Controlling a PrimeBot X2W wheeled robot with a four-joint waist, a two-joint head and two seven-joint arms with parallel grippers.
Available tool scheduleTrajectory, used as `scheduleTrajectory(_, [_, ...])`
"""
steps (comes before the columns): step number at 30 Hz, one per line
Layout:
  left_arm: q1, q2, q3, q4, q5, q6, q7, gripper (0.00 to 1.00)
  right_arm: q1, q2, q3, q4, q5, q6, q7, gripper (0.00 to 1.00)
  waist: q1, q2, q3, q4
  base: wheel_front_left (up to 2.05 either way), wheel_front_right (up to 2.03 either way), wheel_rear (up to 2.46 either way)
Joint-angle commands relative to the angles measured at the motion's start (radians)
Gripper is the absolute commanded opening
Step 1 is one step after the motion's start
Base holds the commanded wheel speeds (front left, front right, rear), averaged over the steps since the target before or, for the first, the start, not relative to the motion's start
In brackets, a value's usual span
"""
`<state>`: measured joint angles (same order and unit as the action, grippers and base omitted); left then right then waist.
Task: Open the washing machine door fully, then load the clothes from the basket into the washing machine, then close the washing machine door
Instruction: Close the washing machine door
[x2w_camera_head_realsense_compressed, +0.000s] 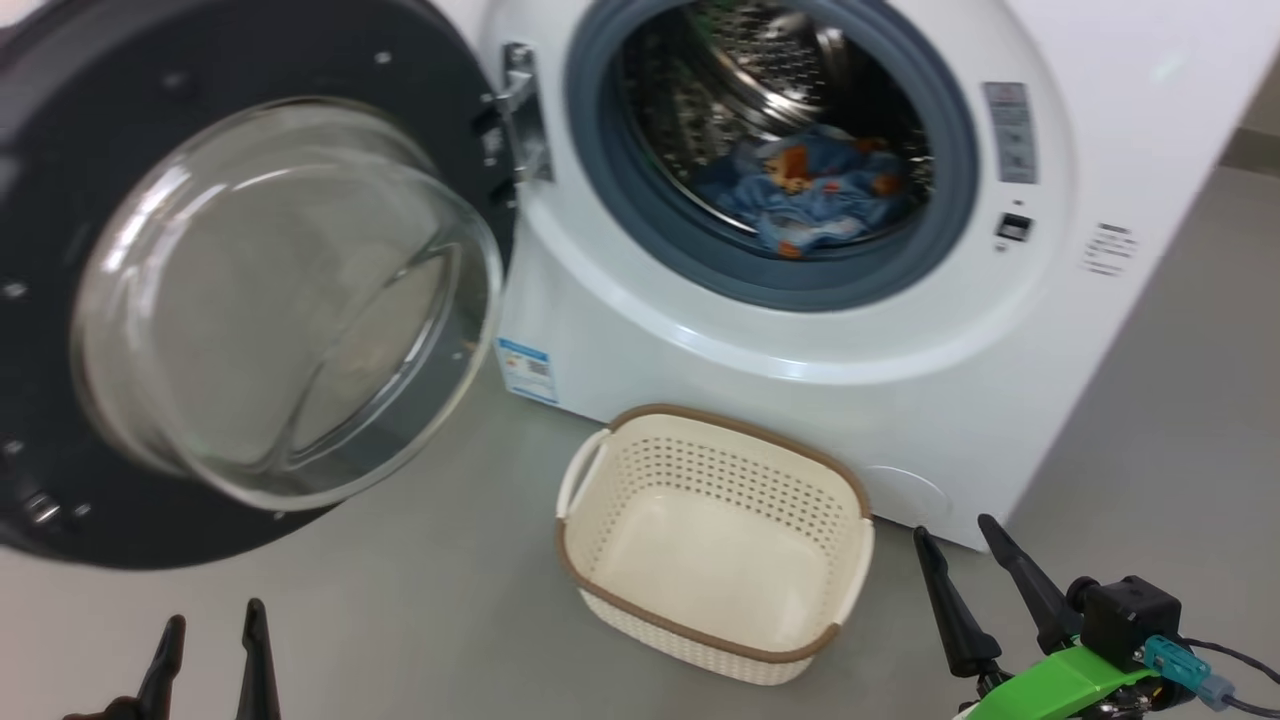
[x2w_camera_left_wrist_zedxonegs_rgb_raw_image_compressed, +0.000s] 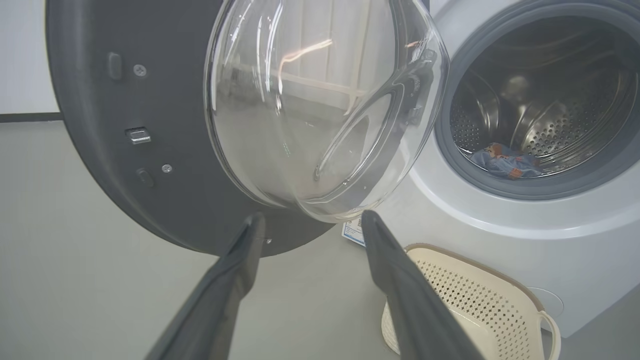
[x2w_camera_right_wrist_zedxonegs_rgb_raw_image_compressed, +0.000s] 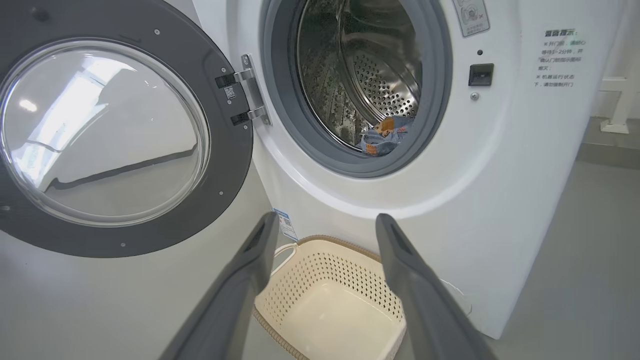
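Door: the washing machine door (x2w_camera_head_realsense_compressed: 250, 290) swung wide open.
Clothes: the clothes (x2w_camera_head_realsense_compressed: 810, 190) lie inside the drum.
Basket: the basket (x2w_camera_head_realsense_compressed: 715, 545) empty, on floor before the washing machine (x2w_camera_head_realsense_compressed: 800, 330).
Left gripper (x2w_camera_head_realsense_compressed: 210, 650): fingers spread, holding nothing.
Right gripper (x2w_camera_head_realsense_compressed: 965, 580): fingers spread, holding nothing.

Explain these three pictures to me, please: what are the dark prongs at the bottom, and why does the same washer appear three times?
They are one moment seen by three cameras on a two-armed wheeled robot. One camera sits on its head, one on each wrist. The dark prongs are fingers: the left gripper and the right gripper, both open and holding nothing. Each wrist camera looks out between its own two fingers, so they loom large there. Ahead stands the big white front-loading washing machine, its round black-rimmed glass door swung open to the left. Light-blue clothes with orange prints lie inside the steel drum. On the grey floor sits a small cream perforated plastic basket with a brown rim, with nothing in it.
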<state>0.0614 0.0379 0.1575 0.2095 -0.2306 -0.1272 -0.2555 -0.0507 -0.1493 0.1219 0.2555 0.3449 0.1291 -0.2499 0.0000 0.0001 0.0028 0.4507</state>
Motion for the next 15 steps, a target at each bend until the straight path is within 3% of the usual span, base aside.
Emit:
scheduleTrajectory(1, [-0.022,0.012,0.032,-0.02,-0.012,0.007,-0.006,1.0,-0.043,-0.002,0.027,-0.02,0.007,0.002,-0.012,1.0,0.0,-0.0001,0.001,0.053,0.0,0.0,0.0])
scheduleTrajectory(15, [0.001,0.012,0.074,-0.069,-0.064,0.048,-0.006,1.0,-0.121,-0.017,0.102,0.014,0.023,0.002,-0.012,1.0,0.0,-0.0001,0.033,0.078,0.0,0.0,0.0])
